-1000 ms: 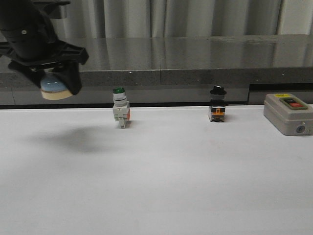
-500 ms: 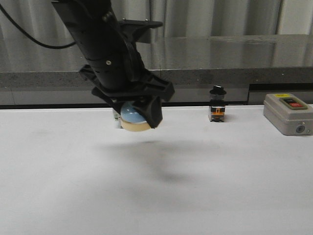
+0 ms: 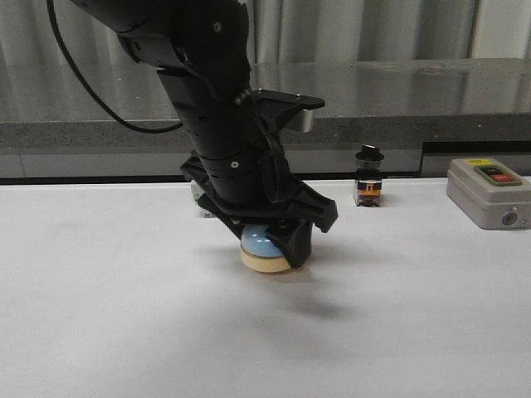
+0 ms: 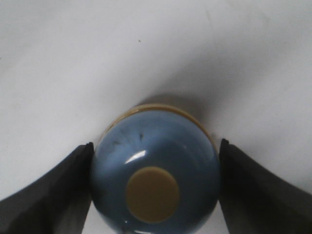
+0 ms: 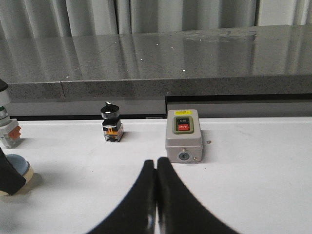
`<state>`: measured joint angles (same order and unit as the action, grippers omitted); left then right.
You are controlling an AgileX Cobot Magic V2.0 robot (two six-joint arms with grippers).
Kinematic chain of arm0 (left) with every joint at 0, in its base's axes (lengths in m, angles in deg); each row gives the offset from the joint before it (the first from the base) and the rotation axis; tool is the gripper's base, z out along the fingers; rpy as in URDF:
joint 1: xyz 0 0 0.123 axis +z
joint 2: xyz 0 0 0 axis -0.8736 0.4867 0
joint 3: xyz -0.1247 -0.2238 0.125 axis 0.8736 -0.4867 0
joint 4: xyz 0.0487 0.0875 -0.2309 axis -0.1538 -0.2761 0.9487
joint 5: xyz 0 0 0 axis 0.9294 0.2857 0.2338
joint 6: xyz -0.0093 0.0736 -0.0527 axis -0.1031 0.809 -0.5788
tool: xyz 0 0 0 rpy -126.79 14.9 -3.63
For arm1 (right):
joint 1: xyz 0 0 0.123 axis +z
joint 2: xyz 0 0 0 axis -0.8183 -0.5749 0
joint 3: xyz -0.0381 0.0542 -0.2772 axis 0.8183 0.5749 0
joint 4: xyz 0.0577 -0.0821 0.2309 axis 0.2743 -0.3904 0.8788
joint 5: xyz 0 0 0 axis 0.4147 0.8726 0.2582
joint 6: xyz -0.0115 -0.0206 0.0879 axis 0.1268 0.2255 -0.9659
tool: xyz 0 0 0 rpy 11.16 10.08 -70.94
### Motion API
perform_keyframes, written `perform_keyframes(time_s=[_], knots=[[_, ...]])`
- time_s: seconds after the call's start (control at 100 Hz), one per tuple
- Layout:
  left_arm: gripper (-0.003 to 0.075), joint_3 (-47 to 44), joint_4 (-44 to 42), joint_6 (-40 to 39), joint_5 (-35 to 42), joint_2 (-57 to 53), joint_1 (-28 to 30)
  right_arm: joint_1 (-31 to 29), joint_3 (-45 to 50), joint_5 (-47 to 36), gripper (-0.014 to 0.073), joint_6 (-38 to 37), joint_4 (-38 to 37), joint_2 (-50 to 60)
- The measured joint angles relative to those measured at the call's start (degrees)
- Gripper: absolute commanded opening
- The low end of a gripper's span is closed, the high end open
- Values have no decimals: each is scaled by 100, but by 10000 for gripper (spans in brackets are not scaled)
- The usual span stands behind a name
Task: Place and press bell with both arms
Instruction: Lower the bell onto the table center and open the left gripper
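Bell [image 3: 264, 249]: blue dome, cream base, cream knob; located centre of tabletop [image 3: 124, 332], base at or just above surface, contact not determinable. Left gripper [image 3: 267, 242]: closed around bell, fingers [image 4: 53, 190] pressed against dome at 3 and 9 o'clock. Right gripper [image 5: 156, 195]: shut, fingers together, nothing held. Black-knob switch [image 3: 369, 176]: at 2 o'clock from bell. Grey box [image 3: 489, 192]: at 3 o'clock, tabletop's right edge.
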<state>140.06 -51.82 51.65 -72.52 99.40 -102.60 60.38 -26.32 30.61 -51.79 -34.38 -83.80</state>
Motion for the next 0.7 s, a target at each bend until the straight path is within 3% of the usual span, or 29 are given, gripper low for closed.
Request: perform_keyframes(time_s=[0.14,0.28,0.7], knots=[[519,0,0,59,-37,0,0,0,0,0,-60,0,0,0],[590,3,13,63,-71,0,-14,0,0,0,-60,0,0,0],[603,13,53,75,-93,-24,-14,0,0,0,-60,0,0,0]])
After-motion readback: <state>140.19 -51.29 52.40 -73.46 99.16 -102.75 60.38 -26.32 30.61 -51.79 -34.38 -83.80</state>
